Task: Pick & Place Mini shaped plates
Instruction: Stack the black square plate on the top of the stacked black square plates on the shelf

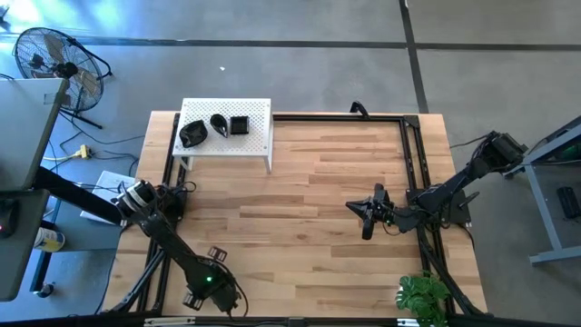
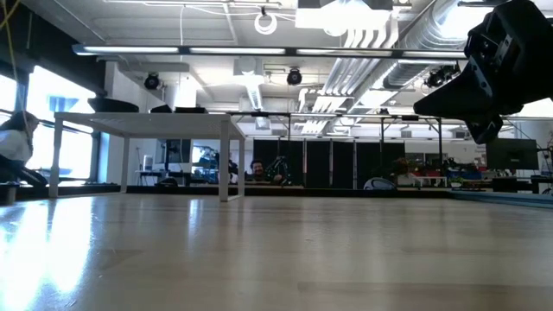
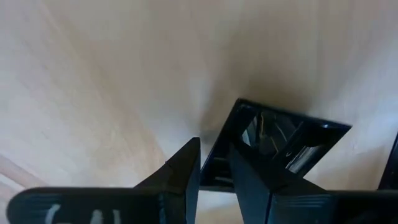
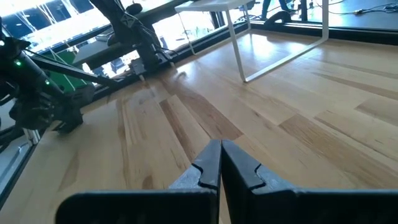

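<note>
In the left wrist view my left gripper [image 3: 214, 158] is closing on a glossy black square mini shaped plate [image 3: 283, 140], close over the bare wood. My left arm [image 1: 195, 272] reaches to the table's near left part. Three more black plates [image 1: 216, 125] lie on top of the white perforated stand [image 1: 259, 111] at the far left. My right gripper [image 4: 219, 163] is shut on nothing and hovers over the table's right part [image 1: 368, 216]. My left gripper is about to pinch the square plate's rim [image 3: 217, 163] at one side near a corner. One finger [image 3: 183, 171] is outside the rim and the other [image 3: 252, 177] lies over the plate's inside. The fingers come from above, pointing steeply down. Whether the plate touches the wood I cannot tell.
The stand [image 2: 147, 121] rests on thin white legs at the far left. A black frame [image 1: 413, 163] runs along the table's far and right edges. A green plant [image 1: 425, 298] sits at the near right corner. Open wood [image 1: 309, 209] lies between the arms.
</note>
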